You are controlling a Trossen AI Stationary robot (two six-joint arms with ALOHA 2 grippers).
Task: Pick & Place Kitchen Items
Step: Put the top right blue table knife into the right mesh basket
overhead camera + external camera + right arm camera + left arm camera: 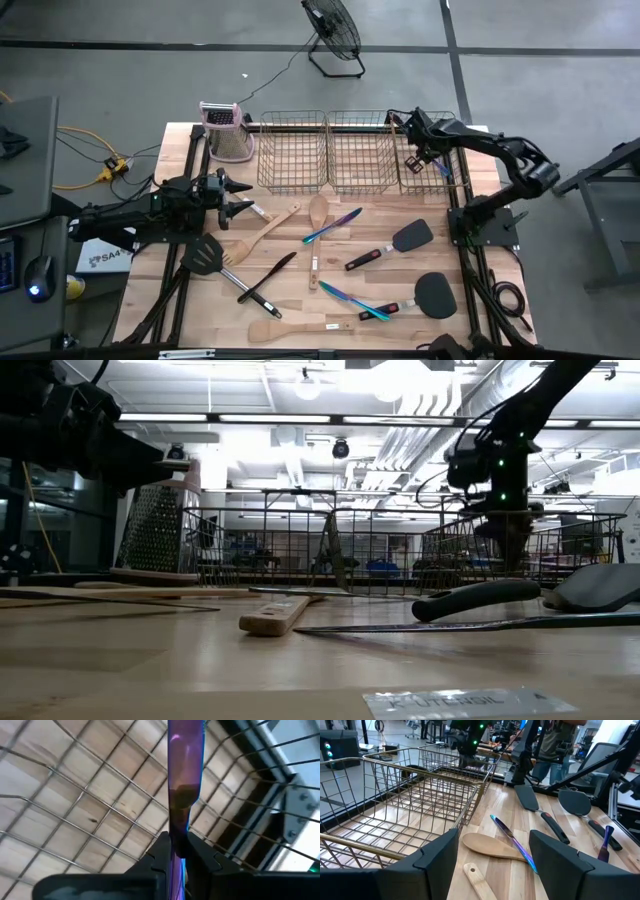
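Right gripper (177, 851), upper right of the high view, pinches a slim iridescent purple-blue cutlery piece (185, 770) over the rightmost wire mesh basket (430, 178); left gripper (240, 197), centre-left, fingers spread wide, empty.

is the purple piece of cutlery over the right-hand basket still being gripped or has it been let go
Gripped. The right end effector is shut on the slim iridescent blue-purple cutlery piece, pinching it between both dark fingers above the gold wire mesh basket floor.

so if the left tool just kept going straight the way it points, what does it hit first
Nothing close by: the left tool, open, points along the table beside the wire basket, and the wooden spoon's bowl lies ahead but well below its fingers. It would pass above.
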